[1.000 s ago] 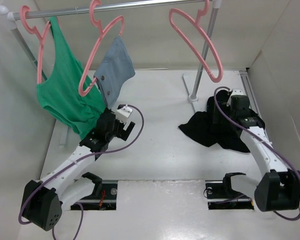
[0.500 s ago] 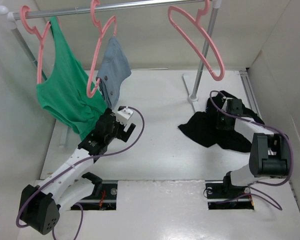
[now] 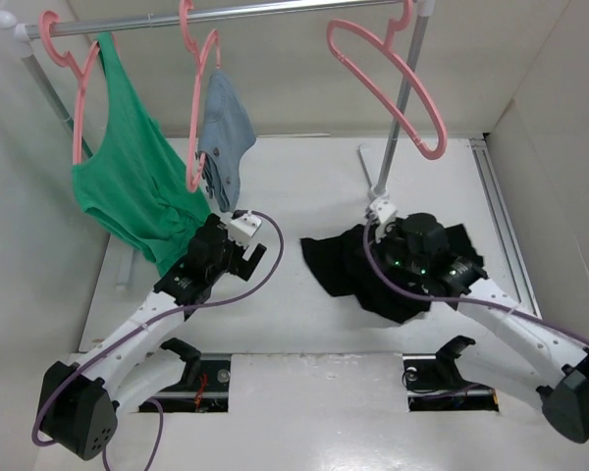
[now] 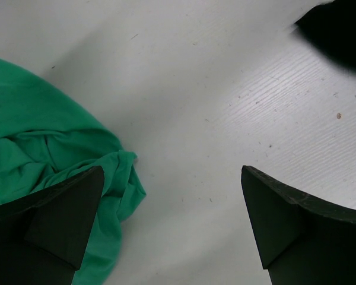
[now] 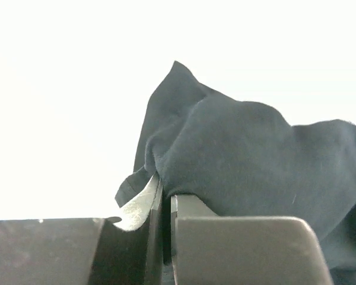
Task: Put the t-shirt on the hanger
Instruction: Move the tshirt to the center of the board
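The black t-shirt (image 3: 339, 270) lies bunched on the white table, right of centre. My right gripper (image 3: 385, 235) is low over it and shut on a fold of its cloth. The right wrist view shows the jaws (image 5: 166, 205) pressed together, with the black t-shirt (image 5: 237, 148) bulging above them. The empty pink hanger (image 3: 433, 145) hangs tilted from the rail at the upper right, above the shirt. My left gripper (image 3: 243, 257) stands open by the green top, nothing between its fingers (image 4: 53, 219). A corner of the t-shirt (image 4: 338, 35) shows in the left wrist view.
A green tank top (image 3: 128, 186) and a grey-blue garment (image 3: 226, 128) hang on pink hangers from the metal rail (image 3: 255, 10); the green top's hem (image 4: 35, 154) rests on the table. The rail's upright pole (image 3: 398, 118) stands behind the t-shirt. White walls enclose both sides.
My right gripper shut on the t-shirt and dragged it left toward the table's middle. The grey-blue garment's hanger has swung. The left arm has barely moved.
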`<move>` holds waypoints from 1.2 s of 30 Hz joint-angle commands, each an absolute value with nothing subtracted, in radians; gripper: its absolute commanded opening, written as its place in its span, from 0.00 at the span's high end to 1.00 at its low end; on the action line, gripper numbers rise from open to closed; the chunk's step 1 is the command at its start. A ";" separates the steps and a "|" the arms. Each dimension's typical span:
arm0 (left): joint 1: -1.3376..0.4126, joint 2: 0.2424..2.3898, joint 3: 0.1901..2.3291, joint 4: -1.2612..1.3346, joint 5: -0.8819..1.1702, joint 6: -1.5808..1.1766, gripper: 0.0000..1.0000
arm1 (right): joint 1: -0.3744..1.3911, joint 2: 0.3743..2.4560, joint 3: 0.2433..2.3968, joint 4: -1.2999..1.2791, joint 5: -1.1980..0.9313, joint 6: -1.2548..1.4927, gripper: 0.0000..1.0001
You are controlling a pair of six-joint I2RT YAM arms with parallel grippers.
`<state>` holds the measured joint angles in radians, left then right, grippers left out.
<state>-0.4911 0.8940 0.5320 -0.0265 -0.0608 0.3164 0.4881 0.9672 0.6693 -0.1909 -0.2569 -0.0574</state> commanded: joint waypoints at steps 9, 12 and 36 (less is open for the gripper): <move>-0.495 0.910 0.591 0.000 -0.066 0.295 0.00 | 0.899 1.320 1.066 -0.122 -0.308 -0.232 0.26; -0.495 0.910 0.600 -0.035 -0.055 0.320 0.00 | 0.899 1.303 1.024 -0.153 -0.336 -0.241 0.15; -0.615 1.266 0.628 -0.353 0.112 0.827 0.14 | 0.555 1.382 0.686 -0.172 -0.060 0.011 0.17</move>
<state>-0.5797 1.2915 0.6579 -0.3168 0.1390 0.7662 0.5819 1.3510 0.6704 -0.2081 -0.0864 -0.0174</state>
